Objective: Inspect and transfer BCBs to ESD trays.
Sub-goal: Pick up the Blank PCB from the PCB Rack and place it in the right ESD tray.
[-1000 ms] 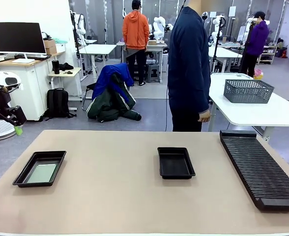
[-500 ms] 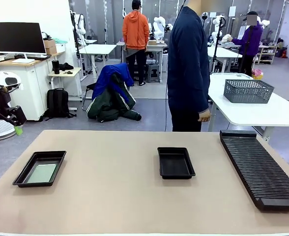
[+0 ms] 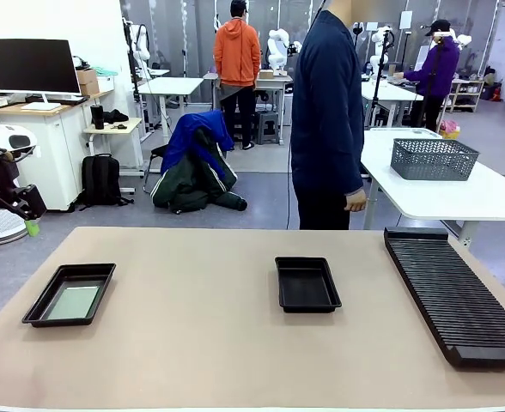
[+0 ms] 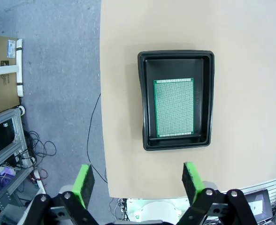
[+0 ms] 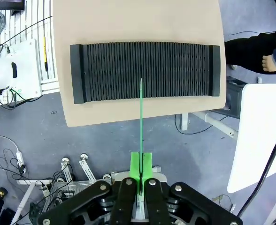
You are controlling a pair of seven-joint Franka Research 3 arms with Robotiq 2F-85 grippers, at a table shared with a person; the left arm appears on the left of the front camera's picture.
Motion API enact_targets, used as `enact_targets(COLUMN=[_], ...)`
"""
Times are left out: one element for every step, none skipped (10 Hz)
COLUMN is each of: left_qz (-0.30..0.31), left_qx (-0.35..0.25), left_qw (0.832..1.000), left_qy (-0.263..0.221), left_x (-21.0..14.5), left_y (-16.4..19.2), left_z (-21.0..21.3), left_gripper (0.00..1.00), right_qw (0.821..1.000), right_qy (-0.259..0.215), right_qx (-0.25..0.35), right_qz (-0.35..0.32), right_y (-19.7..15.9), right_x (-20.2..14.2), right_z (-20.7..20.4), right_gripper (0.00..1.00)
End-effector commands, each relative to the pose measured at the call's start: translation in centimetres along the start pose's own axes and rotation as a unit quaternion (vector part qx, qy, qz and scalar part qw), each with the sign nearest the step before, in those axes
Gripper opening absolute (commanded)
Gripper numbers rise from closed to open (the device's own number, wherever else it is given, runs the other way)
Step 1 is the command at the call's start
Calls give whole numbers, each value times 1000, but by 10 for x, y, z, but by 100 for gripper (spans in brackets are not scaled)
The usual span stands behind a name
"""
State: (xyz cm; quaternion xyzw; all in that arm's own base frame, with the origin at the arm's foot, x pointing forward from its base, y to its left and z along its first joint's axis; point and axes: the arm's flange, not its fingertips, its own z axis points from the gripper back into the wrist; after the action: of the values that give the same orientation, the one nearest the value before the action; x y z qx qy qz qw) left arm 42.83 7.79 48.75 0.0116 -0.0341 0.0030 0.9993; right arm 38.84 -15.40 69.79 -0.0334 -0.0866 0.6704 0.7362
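Green pads are pressed together on the right gripper [image 5: 141,165], and pinched between them is a BCB [image 5: 141,117], seen edge-on as a thin green line running straight out from the fingers! It hangs over the long ribbed rack [image 5: 175,70]; whether its far end is clear of the slots, this angle won't say. Take the empty ESD tray [image 3: 307,283] at mid-table as our marker: the rack lies well to its right, and the held board is up over there. Across to the left gripper [image 4: 138,180]: jaws spread wide, nothing between them, hovering high over the other ESD tray [image 4: 147,103], which sits well to the left of the empty one. A second BCB [image 4: 174,108] lies flat on its floor, squared to the walls. Beyond the empty tray a person [image 3: 325,112] stands at the far edge of the table [image 3: 192,343], hands off it. My read: one board is home, and this one is up for inspection or carrying. The next move calls for a swing left to the empty tray, turning the board flat, then a low, gentle release
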Motion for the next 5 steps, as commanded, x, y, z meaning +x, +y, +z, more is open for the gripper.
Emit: enact_targets(left_qz=[8,8,8,8,8], left_qx=[2,2,2,2,2], left_qw=[1000,1000,1000,1000,1000], left_qy=[-2,-2,-2,-2,-2], left_x=[-2,-2,-2,-2,-2], left_y=[-1,-1,-1,-1,-1], left_z=[0,0,0,0,0], left_gripper=[100,100,100,100,100], right_qw=[1000,1000,1000,999,993], right_qy=[0,0,0,-15,-39], right_qx=[-1,-1,0,13,33], right_qz=[0,0,0,-43,-105], right_y=[0,0,0,-15,-27], right_x=[0,0,0,8,13], right_z=[-1,-1,0,-7,-16], right_gripper=[3,3,3,3,3])
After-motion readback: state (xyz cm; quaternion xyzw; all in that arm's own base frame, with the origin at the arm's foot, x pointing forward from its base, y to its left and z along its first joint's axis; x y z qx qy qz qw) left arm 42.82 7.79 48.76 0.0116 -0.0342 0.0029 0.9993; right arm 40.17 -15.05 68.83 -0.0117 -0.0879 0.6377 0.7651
